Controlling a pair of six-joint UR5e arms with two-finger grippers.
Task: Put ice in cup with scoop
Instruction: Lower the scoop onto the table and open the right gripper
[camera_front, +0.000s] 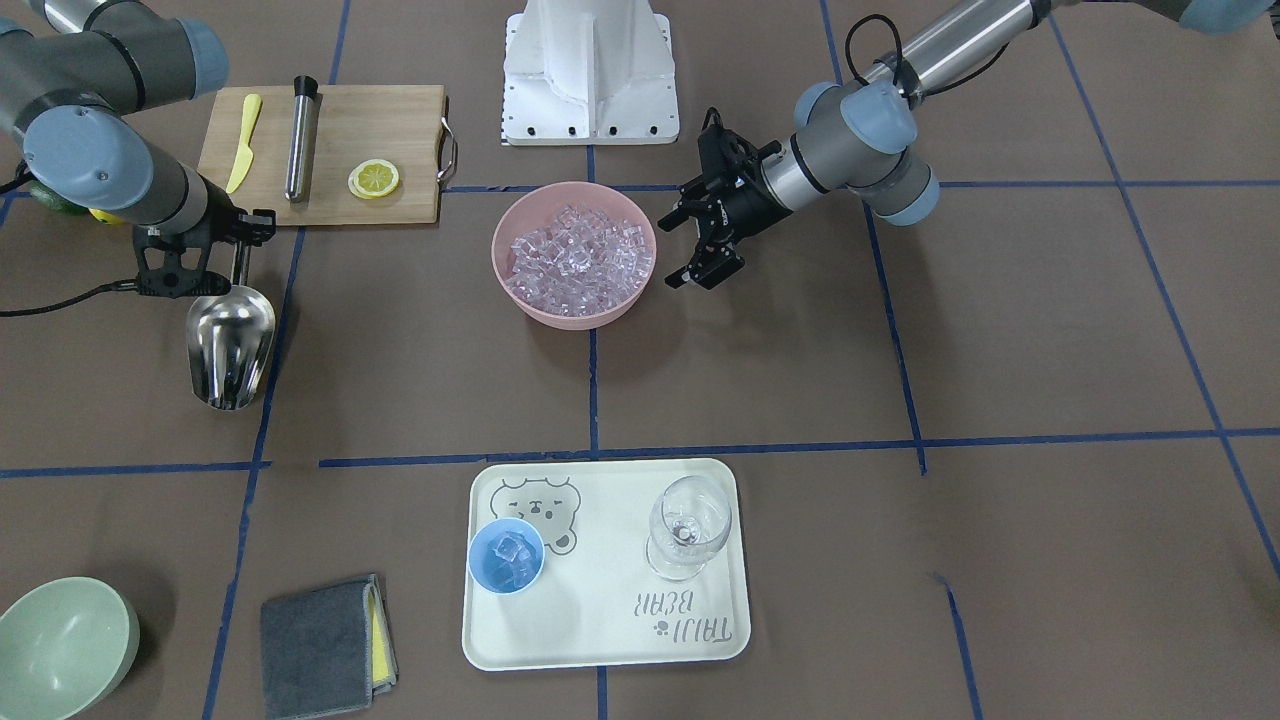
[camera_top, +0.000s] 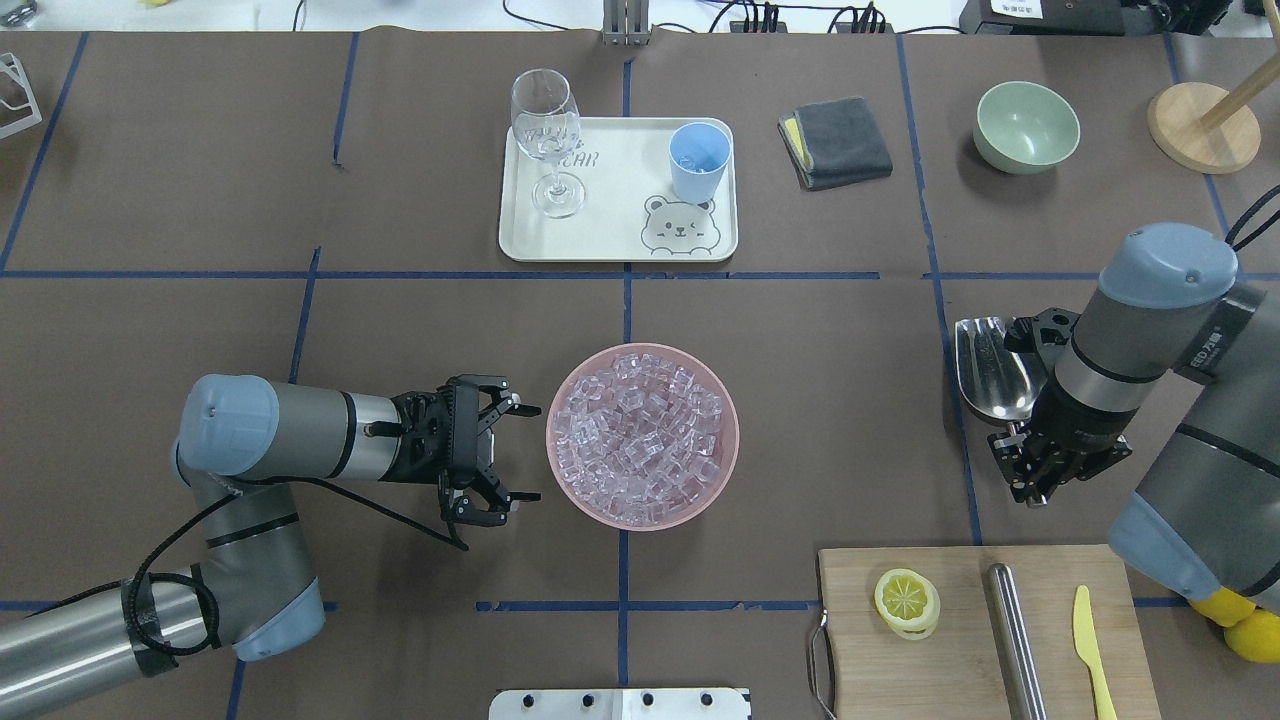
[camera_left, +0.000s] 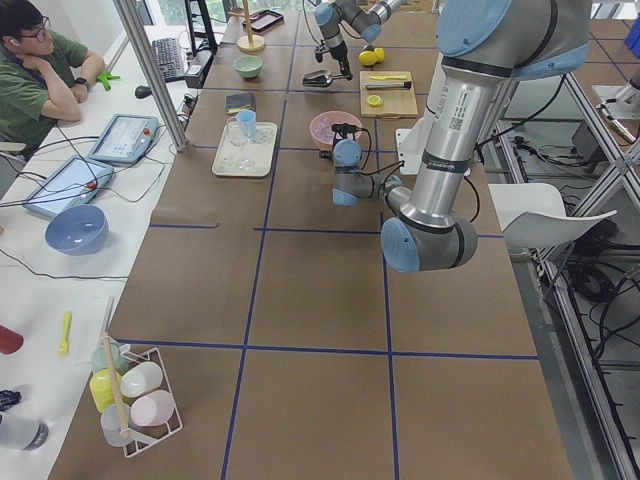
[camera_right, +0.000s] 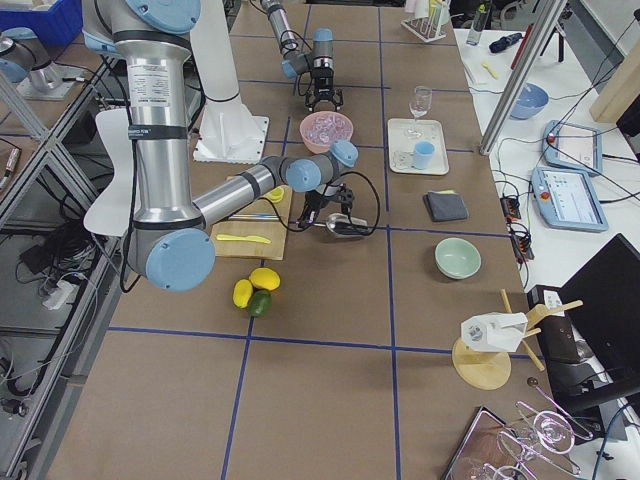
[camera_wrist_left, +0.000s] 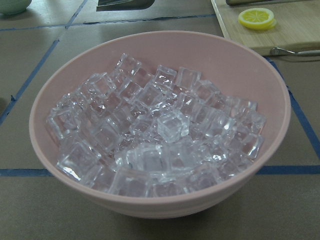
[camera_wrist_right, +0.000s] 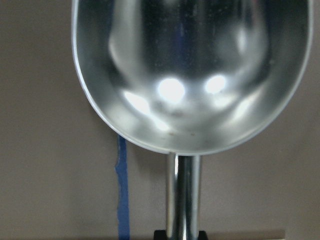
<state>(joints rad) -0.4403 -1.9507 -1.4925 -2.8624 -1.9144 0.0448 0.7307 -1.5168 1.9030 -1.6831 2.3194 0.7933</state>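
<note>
The scoop is a shiny steel pan, empty, lying low at the table on my right side; it also shows in the overhead view and fills the right wrist view. My right gripper is shut on its thin handle. The ice fills a pink bowl at mid-table and shows close up in the left wrist view. My left gripper is open and empty just beside the bowl's rim. The light-blue cup stands on a cream tray with a few cubes in it.
A clear stemmed glass shares the tray. A wooden board holds a lemon slice, a steel cylinder and a yellow knife. A grey cloth and a pale-green bowl lie at the far edge.
</note>
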